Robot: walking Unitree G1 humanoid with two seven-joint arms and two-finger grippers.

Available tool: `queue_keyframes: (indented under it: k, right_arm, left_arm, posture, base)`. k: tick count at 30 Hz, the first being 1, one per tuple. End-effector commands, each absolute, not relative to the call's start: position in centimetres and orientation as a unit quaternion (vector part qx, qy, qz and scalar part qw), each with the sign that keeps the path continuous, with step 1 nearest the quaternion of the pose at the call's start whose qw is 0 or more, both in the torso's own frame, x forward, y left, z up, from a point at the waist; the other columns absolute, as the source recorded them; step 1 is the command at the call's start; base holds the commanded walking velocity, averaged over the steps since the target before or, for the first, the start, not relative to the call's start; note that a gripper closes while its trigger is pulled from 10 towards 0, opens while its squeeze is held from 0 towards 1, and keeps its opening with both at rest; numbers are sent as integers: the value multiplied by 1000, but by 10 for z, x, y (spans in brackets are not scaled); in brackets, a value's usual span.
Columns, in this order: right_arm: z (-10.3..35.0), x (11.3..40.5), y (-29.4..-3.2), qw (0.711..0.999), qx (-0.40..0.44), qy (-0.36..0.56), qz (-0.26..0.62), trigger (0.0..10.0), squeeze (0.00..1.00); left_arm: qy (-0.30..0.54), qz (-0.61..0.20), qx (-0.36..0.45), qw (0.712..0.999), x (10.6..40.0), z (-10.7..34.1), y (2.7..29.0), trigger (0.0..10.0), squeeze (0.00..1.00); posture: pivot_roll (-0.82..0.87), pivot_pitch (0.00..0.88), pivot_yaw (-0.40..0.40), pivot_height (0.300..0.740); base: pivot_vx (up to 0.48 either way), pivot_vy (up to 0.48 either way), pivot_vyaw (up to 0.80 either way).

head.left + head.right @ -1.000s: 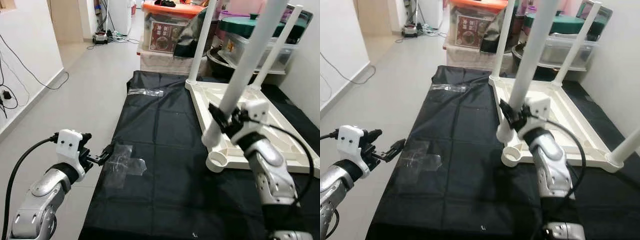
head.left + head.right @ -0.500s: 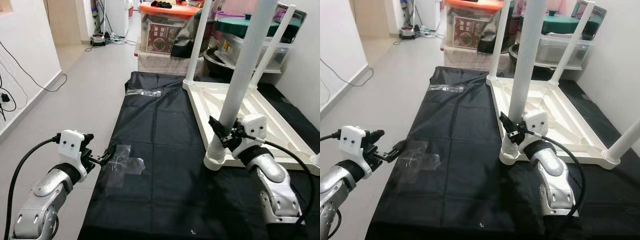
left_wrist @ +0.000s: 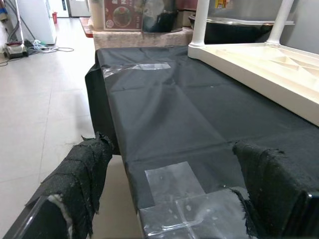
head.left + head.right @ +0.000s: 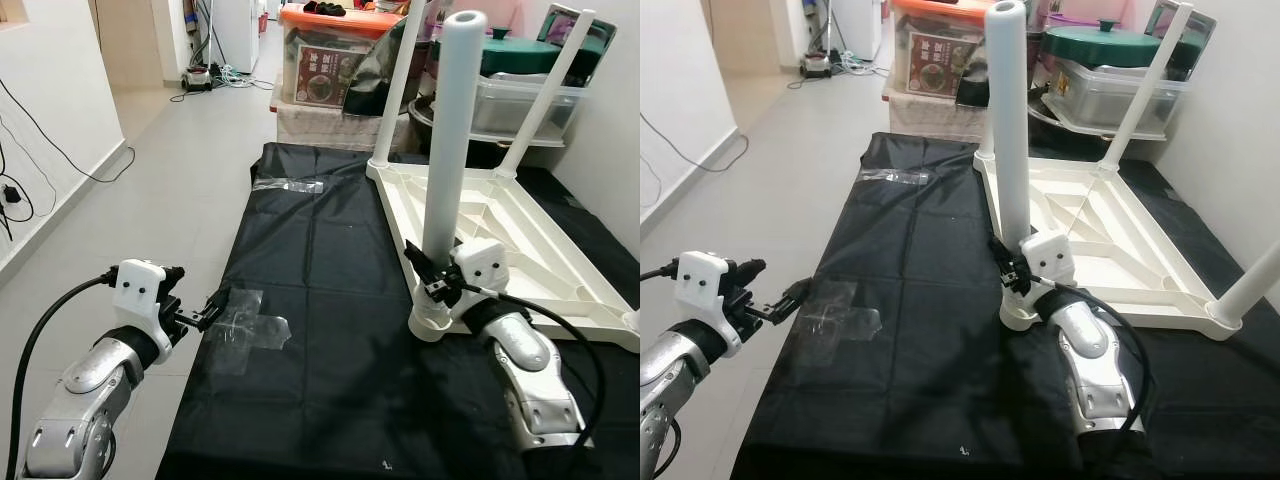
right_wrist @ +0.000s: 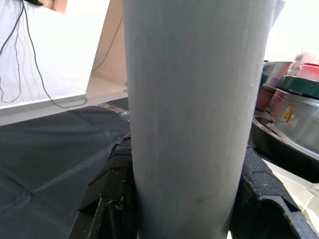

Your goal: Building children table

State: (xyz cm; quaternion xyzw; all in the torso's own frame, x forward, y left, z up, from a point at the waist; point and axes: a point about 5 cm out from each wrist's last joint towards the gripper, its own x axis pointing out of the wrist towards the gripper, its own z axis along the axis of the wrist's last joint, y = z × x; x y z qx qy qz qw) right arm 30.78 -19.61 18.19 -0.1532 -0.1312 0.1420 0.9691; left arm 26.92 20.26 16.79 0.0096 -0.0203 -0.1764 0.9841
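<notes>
Here the right gripper [image 4: 432, 285] has its two black fingers [image 5: 112, 199] pinched on either side of the white table leg [image 4: 446, 150], low down, just above the corner socket [image 4: 430, 323] of the upturned cream tabletop [image 4: 520, 235], which lies on the black sheet [image 4: 320, 300] spread over the table. The leg stands close to upright with its foot in or at that socket; whether it is fully seated cannot be told. Three other legs are up at the remaining corners, so this looks like the last one. The main risk I see is the leg going in crooked: with the grip so low and most of the leg's length above the fingers, a small sideways pull from the arm could tip it and jam it in the socket, or lever the light tabletop so that it slides on the sheet. Releasing before it is pushed home could let it topple toward the storage boxes [image 4: 335, 65] beyond the fingers. The left gripper [image 4: 205, 312] hovers with fingers spread, holding nothing, over the taped patch [image 4: 245, 330] at the sheet's edge, well apart from the tabletop, so it gives no bracing.
</notes>
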Motion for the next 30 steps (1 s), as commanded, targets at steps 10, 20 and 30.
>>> queue_keyframes:
  k: [10, 20, 30]
  right_arm:
    - [172, 307, -198, 970, -156, -126, 135, 0, 0]
    - [159, 308, -184, 973, -139, -116, 144, 0, 0]
    - [138, 312, -189, 991, -43, -47, 114, 0, 0]
  left_arm:
    - [-21, -184, 0, 983, 269, 167, 197, 10000, 0]
    - [-21, -182, 1, 983, 268, 167, 198, 10000, 0]
    - [-18, -181, 3, 983, 268, 167, 200, 10000, 0]
  posture:
    - [52, 0, -108, 740]
    - [65, 0, -113, 740]
    - [68, 0, -108, 740]
  base:
    - [0, 0, 0]
    - [0, 0, 0]
    - [0, 0, 0]
